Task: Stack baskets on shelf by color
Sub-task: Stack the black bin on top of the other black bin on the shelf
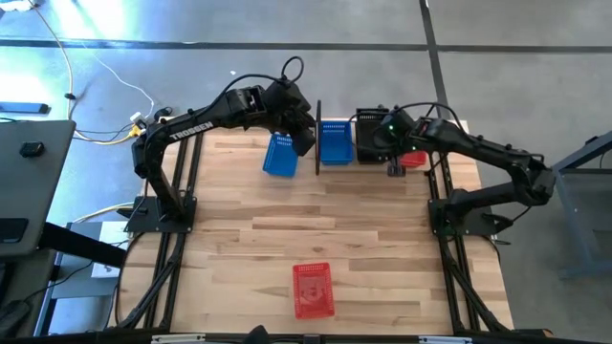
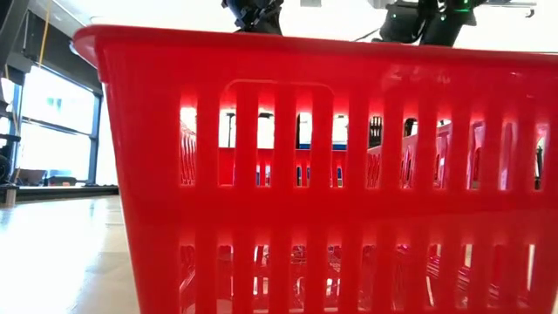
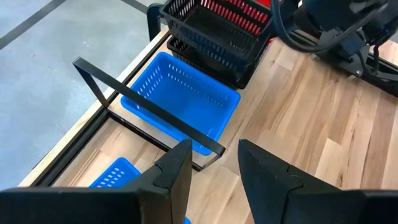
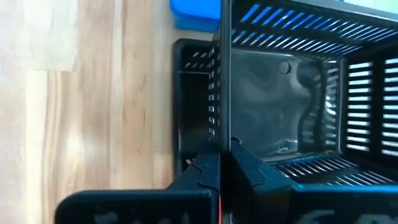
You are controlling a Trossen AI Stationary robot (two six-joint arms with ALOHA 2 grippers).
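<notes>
Two dark arms reaching to the far edge of the wooden counter (image 1: 363, 220), seen from above. Left tool (image 3: 214, 165) hovering with fingers parted and nothing between them, above the black rail of the shelf (image 3: 146, 106). Directly beyond that rail, a blue basket (image 3: 186, 102) sitting flat on the counter; on the near side of the rail, a second blue basket (image 1: 278, 155) lying tilted, just beside the left arm's wrist. Next to the first blue basket, a stack of black baskets (image 3: 214, 37), with a red basket (image 3: 239, 12) just past them, apparently resting against the stack, though the wrist view cuts it off. Right tool (image 4: 219, 168) closed on the rim of the uppermost black basket (image 4: 286, 106), fingertips pinched together over the thin wall. Well apart from all this, a lone red basket (image 1: 314, 290) near the front edge of the counter, filling almost the whole low view with its slotted side.
</notes>
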